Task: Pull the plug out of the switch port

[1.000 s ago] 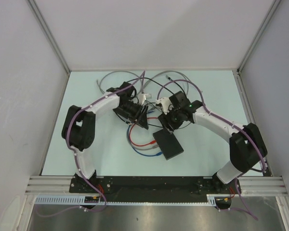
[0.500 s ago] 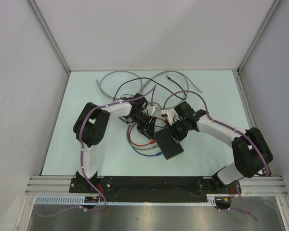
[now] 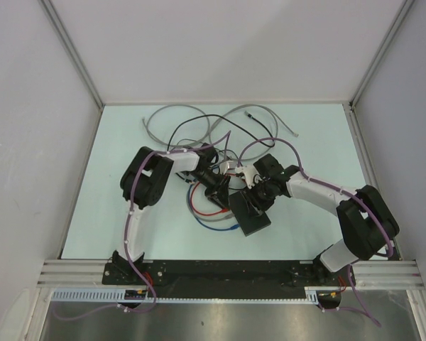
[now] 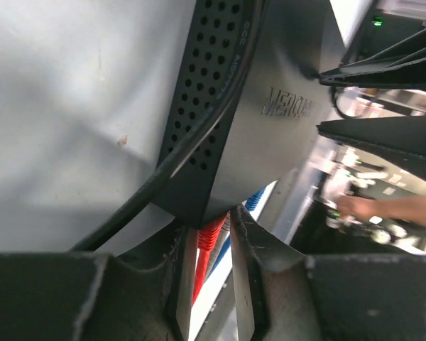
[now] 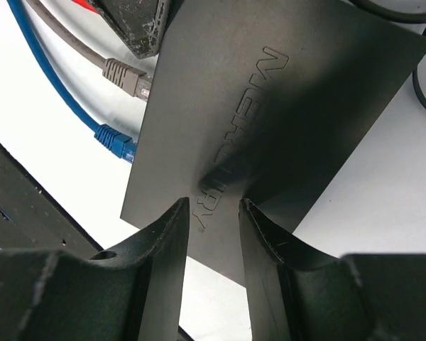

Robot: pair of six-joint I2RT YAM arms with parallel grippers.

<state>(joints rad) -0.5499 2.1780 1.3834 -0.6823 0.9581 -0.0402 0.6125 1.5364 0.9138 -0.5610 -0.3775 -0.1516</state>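
While both arms crowd in over the middle of the bench (image 3: 92,220), the flat black switch (image 3: 252,217) lies a little toward the near edge, roughly midway between the left and right edges. The left gripper (image 4: 213,226) is right at the box's narrow edge. Its two fingers (image 4: 187,284) stand close together on either side of a red plug (image 4: 206,249), which sits in the switch port (image 4: 209,216) at the corner of the casing. The gap is tight, but I cannot tell whether the fingers actually pinch the plug. A gray and a blue lead show in the same gap beside it. A black cord (image 4: 199,135) trails across the vented side of the box.

On the other side, the right gripper (image 5: 213,206) hangs over the switch's flat top face, its fingers (image 5: 172,245) slightly apart with nothing between them, tips straddling the embossed lettering. From that wrist, a gray plug (image 5: 124,74) and a blue plug (image 5: 113,141) sit plugged into the box's edge.
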